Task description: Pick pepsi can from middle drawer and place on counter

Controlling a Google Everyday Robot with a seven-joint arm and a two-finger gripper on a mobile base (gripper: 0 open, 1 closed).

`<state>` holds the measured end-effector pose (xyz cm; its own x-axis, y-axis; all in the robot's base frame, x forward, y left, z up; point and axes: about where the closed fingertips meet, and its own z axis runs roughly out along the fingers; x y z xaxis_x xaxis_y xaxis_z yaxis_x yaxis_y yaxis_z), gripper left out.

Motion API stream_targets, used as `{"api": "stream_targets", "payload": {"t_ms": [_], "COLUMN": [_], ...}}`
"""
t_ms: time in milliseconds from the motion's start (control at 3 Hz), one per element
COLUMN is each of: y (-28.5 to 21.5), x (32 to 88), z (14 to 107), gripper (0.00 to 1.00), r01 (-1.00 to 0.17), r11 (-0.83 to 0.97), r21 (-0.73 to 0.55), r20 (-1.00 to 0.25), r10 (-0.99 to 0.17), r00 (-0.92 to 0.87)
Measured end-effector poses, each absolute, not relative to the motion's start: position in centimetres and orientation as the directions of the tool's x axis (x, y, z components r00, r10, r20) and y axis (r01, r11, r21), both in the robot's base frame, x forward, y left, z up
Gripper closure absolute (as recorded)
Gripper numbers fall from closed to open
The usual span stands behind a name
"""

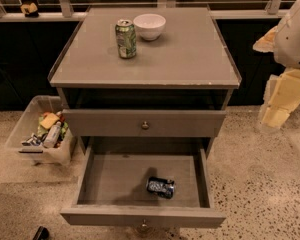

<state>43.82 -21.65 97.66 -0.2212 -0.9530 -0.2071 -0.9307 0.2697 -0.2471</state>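
The pepsi can [160,186] lies on its side inside the open middle drawer [105,176], near the drawer's front right. The drawer is pulled out at the bottom of the cabinet, with a small round knob [144,227] on its front. The counter [185,59] is the broad grey cabinet top above. My gripper [276,115] hangs from the white arm at the far right, beside the cabinet higher than the counter, well away from the can and holding nothing that I can see.
A green can [125,38] and a white bowl [149,26] stand at the back of the counter. A closed knobbed drawer front [144,123] sits above the open drawer. A clear bin [40,131] of packets stands on the floor to the left.
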Motion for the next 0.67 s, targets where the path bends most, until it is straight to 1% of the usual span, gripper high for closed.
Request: {"api": "stream_targets", "payload": {"t_ms": [333,667], "y": [-21.5,-21.6], "x": [43.3,41.2], "z": [97.5,95.1], "gripper": [0.00,0.00], "r01": [-0.928,-0.932], "r11": [0.270,0.267], "r21": [-0.258,-0.244], "r20": [-0.208,-0.261], "r10": [-0.953,-0.944], "r00": [-0.220,-0.202]}}
